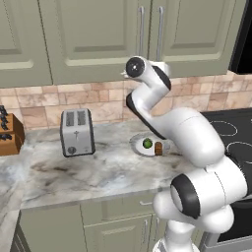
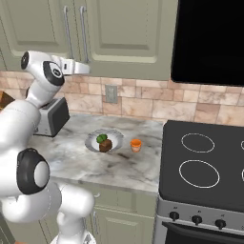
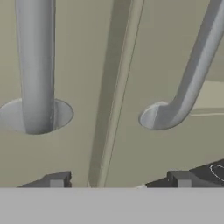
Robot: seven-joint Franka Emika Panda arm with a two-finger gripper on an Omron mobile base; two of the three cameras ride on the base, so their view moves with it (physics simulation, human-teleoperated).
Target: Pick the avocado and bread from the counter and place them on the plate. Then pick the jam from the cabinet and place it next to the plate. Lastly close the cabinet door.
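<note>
From the left base view the avocado [image 1: 147,143] and bread [image 1: 158,148] sit on the plate [image 1: 138,147]; the right base view shows the jam [image 2: 136,145] at its three o'clock on the bench [image 2: 71,159]; in the hand view the empty end effector [image 3: 118,180], fingers apart, faces the shut cabinet door [image 3: 175,65], so back off squarely.

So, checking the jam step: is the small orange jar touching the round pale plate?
Apart. The right base view shows bare marble between the small orange jar and the round pale plate.

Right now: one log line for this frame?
hand: open, at closed cabinet doors between handles | avocado, bread: on plate | jam: beside plate
</note>
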